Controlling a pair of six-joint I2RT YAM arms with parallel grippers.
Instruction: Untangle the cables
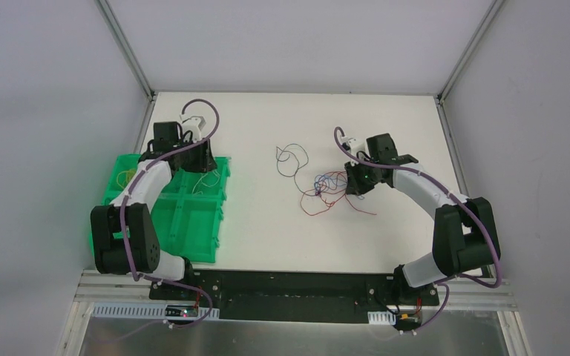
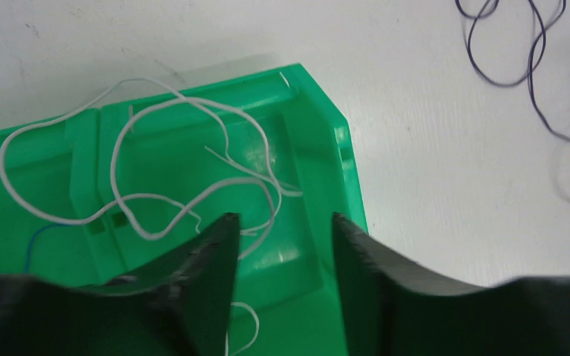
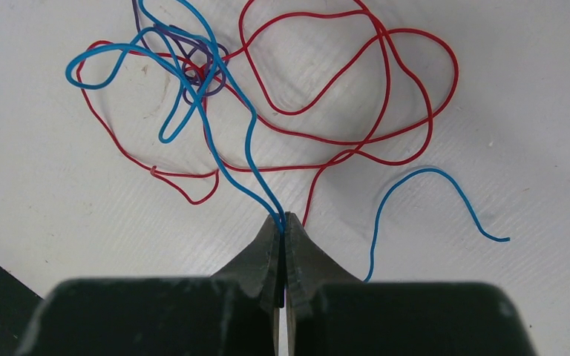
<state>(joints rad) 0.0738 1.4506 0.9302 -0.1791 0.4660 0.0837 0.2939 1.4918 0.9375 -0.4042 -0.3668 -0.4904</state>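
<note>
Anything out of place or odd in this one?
The white cable sits untidily in the green tray: it straddles a divider between compartments, and one loop seems to spill over the rim onto the table. The right gripper pinching the blue cable looks normal.

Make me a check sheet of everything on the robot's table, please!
Surface: white table, flat.
Job's things: a tangle of red, blue and purple wires mid-table; a dark loop beside it; a white wire in the green tray.
Clutter: nothing seen.
Grippers: left gripper open above the tray; right gripper shut on the blue wire.
Cables: purple hoses run along both arms.
Surroundings: white walls, metal frame posts.
</note>
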